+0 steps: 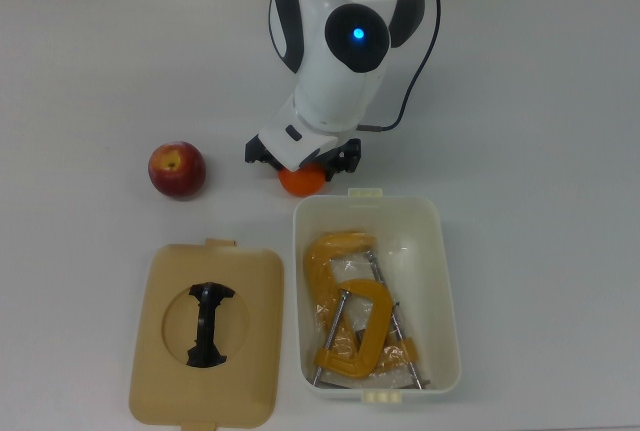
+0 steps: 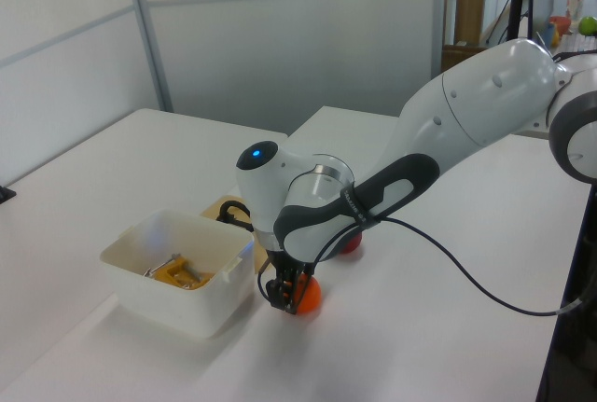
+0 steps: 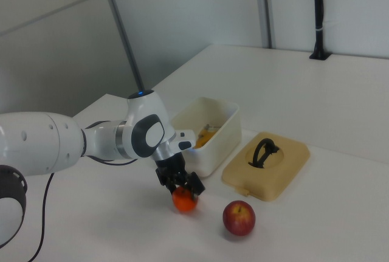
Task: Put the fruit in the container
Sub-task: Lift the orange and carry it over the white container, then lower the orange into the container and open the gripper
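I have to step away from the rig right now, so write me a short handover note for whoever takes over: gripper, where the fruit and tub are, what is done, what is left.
Gripper: down over the mandarin, fingers straddling it; whether they have closed on it cannot be told.
Mandarin: on the table, just outside the tub's upper short end in the top view.
Apple: untouched on the table, at the top view's left of the mandarin, above the tan lid.
White tub: open, holding yellow clamps; no fruit inside.
Done: approach to the mandarin.
Left: grasp and lift the mandarin, drop it into the tub, then do the same with the apple.
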You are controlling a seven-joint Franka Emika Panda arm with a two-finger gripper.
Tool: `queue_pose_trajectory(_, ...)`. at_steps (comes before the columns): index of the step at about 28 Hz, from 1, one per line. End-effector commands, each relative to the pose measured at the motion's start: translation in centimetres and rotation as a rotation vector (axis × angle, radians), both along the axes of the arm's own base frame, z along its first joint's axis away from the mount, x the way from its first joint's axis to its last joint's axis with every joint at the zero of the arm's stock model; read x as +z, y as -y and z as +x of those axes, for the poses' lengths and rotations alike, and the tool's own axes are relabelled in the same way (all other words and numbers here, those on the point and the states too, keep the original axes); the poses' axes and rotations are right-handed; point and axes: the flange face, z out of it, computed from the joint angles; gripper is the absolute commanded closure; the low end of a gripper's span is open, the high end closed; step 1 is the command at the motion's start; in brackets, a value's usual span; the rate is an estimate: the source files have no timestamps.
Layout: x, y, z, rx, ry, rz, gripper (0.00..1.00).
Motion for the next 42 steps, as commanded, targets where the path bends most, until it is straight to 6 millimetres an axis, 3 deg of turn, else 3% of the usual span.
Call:
queue_pose_trajectory(1, -0.2, 0.4, 0.4, -0.008, 0.023, -0.012, 0.00)
queue_pose_trajectory(6, -0.1, 0.5, 0.4, -0.007, 0.022, -0.012, 0.00)
queue_pose_trajectory(7, -0.1, 0.5, 0.4, -0.006, 0.023, -0.014, 0.02)
queue_pose_trajectory(9, -0.2, 0.5, 0.4, -0.006, 0.021, -0.014, 0.16)
queue_pose_trajectory(10, -0.3, 0.4, 0.4, -0.003, 0.020, -0.015, 0.31)
queue_pose_trajectory(11, -0.2, 0.2, 0.3, -0.002, 0.022, -0.014, 0.55)
queue_pose_trajectory(12, -0.2, 0.0, 0.3, -0.006, 0.023, -0.013, 0.98)
queue_pose_trajectory(16, 0.5, -0.2, 0.5, -0.010, 0.032, -0.008, 1.00)
queue_pose_trajectory(21, 5.6, 0.2, 0.5, -0.023, 0.069, -0.001, 1.00)
queue_pose_trajectory(22, 8.3, 0.2, 0.0, -0.017, 0.079, 0.004, 1.00)
queue_pose_trajectory(25, 12.9, -0.1, -0.7, -0.006, 0.097, 0.065, 1.00)
queue_pose_trajectory(26, 16.4, -0.1, -0.9, -0.004, 0.102, 0.128, 1.00)
queue_pose_trajectory(30, 22.3, -0.1, -0.9, 0.011, 0.088, 0.210, 1.00)
queue_pose_trajectory(31, 24.3, 0.8, -0.5, -0.010, 0.106, 0.228, 1.00)
queue_pose_trajectory(33, 25.4, 1.3, -0.2, -0.030, 0.131, 0.242, 1.00)
queue_pose_trajectory(36, 25.2, 1.7, 1.4, -0.087, 0.181, 0.266, 1.00)
queue_pose_trajectory(42, 22.0, 1.6, 4.3, -0.154, 0.265, 0.263, 1.00)
